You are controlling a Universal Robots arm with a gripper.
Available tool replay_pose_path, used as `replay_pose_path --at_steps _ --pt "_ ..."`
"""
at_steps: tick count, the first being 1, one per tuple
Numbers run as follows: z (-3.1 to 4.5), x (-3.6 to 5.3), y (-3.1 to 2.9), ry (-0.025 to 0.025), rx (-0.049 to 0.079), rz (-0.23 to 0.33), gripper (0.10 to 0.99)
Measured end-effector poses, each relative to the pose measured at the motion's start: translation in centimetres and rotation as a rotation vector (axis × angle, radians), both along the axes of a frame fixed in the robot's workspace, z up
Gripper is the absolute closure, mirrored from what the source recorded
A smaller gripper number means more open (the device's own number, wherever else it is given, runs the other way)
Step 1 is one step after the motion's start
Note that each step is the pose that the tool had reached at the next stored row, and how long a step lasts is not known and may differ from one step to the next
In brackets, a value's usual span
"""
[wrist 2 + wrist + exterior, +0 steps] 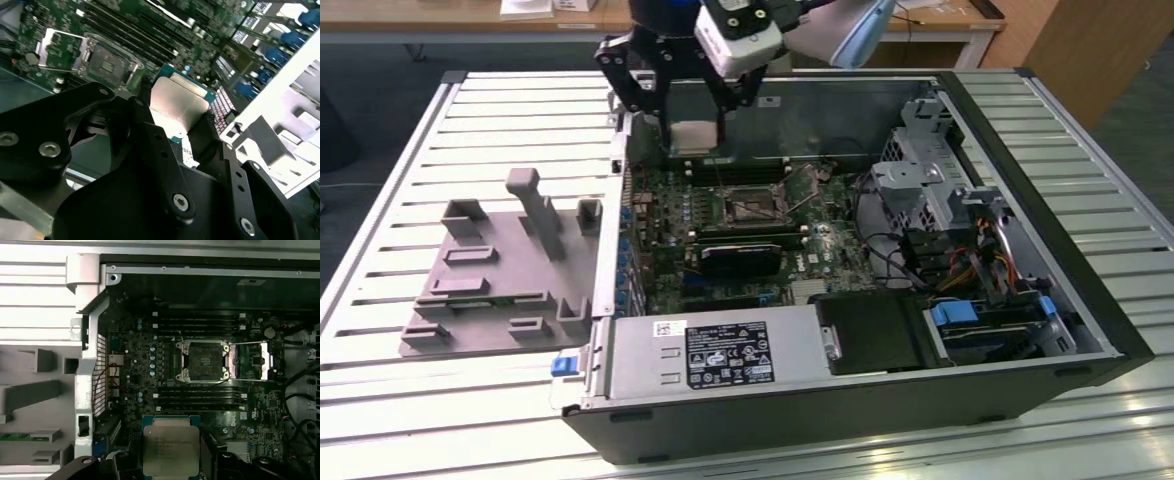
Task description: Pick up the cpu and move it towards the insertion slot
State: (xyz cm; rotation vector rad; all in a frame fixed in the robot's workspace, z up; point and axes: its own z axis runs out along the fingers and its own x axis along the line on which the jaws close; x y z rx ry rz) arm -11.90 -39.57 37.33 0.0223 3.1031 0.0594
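My gripper (696, 125) is shut on the cpu (698, 136), a flat silver square held by its edges between the two black fingers (638, 92). It hangs above the far edge of the open computer case. The insertion slot (750, 205) lies lower and nearer on the green motherboard, a square socket with a dark centre and a metal frame. In the first wrist view the cpu (170, 445) is apart from the slot (202, 360), with memory strips between them. In the second wrist view the cpu (177, 102) sits between the fingers (145, 125), and the slot (107, 62) is beyond it.
The socket's load plate (255, 360) is swung open beside it. A black rectangular block (740, 258) and a gray power supply box (707, 355) sit nearer in the case. Drive cages and cables (947, 230) fill the exterior view's right. A gray plastic fixture (494, 270) lies outside the case on the slatted table.
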Motion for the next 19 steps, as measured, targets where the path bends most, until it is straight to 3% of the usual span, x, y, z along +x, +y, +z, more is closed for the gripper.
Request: replay_pose_path --at_steps 16,19 --pt "0.0 7.25 0.0 0.0001 0.0 0.0 0.545" --pt "0.01 8.2 0.01 0.0002 0.0 0.0 0.545"
